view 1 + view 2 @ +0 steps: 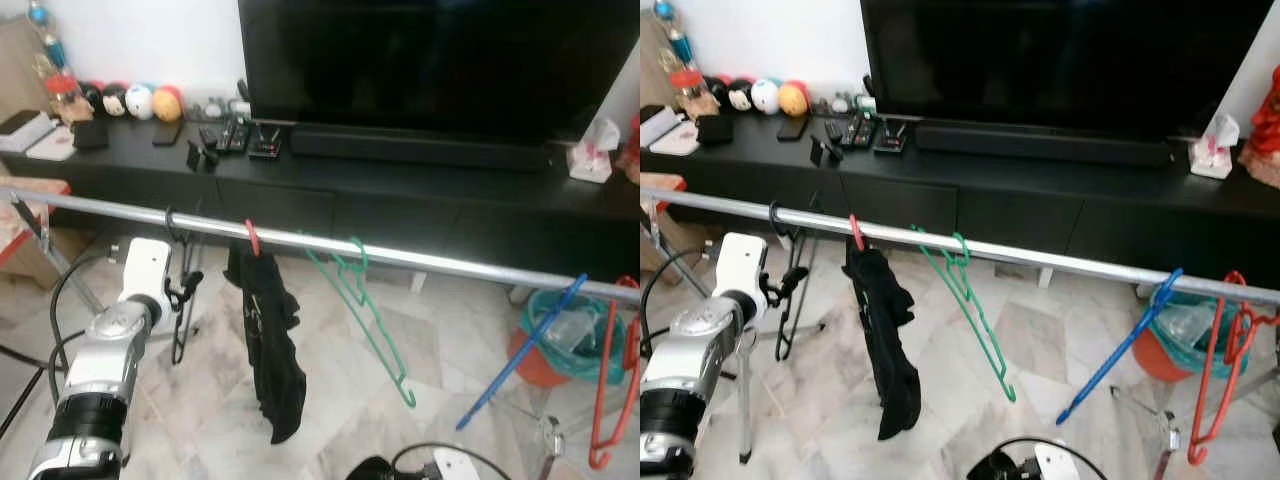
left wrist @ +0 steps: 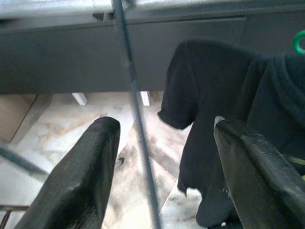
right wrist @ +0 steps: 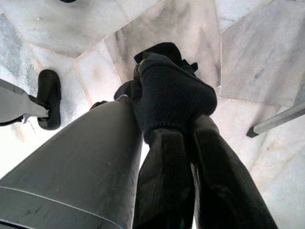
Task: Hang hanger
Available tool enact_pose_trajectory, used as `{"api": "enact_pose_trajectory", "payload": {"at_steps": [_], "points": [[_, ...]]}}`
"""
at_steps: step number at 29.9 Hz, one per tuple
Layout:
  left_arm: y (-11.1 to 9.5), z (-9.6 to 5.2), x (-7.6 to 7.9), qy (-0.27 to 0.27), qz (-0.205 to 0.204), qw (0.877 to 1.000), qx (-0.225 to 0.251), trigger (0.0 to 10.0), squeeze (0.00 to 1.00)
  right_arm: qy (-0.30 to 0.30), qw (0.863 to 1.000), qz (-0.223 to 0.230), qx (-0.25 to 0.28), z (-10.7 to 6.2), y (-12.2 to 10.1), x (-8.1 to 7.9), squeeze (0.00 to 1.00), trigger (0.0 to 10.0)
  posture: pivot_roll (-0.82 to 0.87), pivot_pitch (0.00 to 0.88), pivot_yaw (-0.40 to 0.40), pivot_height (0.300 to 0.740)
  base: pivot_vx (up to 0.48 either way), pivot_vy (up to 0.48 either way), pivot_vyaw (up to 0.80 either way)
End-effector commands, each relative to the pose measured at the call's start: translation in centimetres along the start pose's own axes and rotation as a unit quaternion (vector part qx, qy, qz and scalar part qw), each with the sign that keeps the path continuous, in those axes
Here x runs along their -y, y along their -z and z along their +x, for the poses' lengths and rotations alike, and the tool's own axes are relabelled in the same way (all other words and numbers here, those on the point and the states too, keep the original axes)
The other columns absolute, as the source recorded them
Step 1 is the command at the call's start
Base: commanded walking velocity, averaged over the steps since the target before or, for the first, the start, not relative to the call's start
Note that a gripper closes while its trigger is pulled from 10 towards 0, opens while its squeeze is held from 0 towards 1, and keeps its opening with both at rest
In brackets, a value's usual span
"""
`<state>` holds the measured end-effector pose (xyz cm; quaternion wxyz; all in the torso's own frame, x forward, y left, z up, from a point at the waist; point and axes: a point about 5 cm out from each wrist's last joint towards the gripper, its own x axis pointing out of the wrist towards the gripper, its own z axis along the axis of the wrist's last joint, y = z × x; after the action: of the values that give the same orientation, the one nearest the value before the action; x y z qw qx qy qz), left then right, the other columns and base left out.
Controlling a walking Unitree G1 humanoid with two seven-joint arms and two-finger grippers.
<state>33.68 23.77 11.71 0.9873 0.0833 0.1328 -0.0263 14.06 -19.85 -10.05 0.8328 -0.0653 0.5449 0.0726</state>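
Observation:
A thin black hanger [image 1: 178,335] hangs by its hook on the silver rail [image 1: 420,258], towards the rail's left end. My left gripper [image 1: 188,285] is raised just under the rail at this hanger. In the left wrist view its fingers [image 2: 81,181] stand open, and the hanger's wire [image 2: 136,109] runs between them without being pinched. My right gripper [image 3: 190,157] hangs low by my leg, pointing at the floor, its fingers together on a black cloth.
Further right on the rail hang a black garment [image 1: 272,340] on a red hook, a green hanger [image 1: 365,310], a blue hanger [image 1: 520,355] and a red hanger [image 1: 608,390]. Behind it are a black TV cabinet [image 1: 400,190] and a TV [image 1: 440,60]. An orange bin [image 1: 545,365] stands at right.

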Motion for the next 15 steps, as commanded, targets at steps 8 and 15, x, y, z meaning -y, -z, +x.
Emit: {"api": "enact_pose_trajectory", "payload": {"at_steps": [8, 15], "points": [[-0.8, 1.5, -1.3, -0.082, 0.027, 0.996, -0.004, 10.0, 1.0, 0.002, 1.0, 0.003, 0.004, 0.0, -0.1, 0.2, 0.0, 10.0, -0.07, 0.0, -0.02, 0.74, 0.0, 0.0, 0.0], [0.2, 2.5, -0.7, -0.131, -0.008, 0.991, -0.038, 10.0, 0.0, 0.001, 1.0, 0.003, 0.002, -0.1, 0.1, 0.2, 0.0, 10.0, -0.09, 0.0, -0.021, 0.74, 0.0, 0.0, 0.0]]}}
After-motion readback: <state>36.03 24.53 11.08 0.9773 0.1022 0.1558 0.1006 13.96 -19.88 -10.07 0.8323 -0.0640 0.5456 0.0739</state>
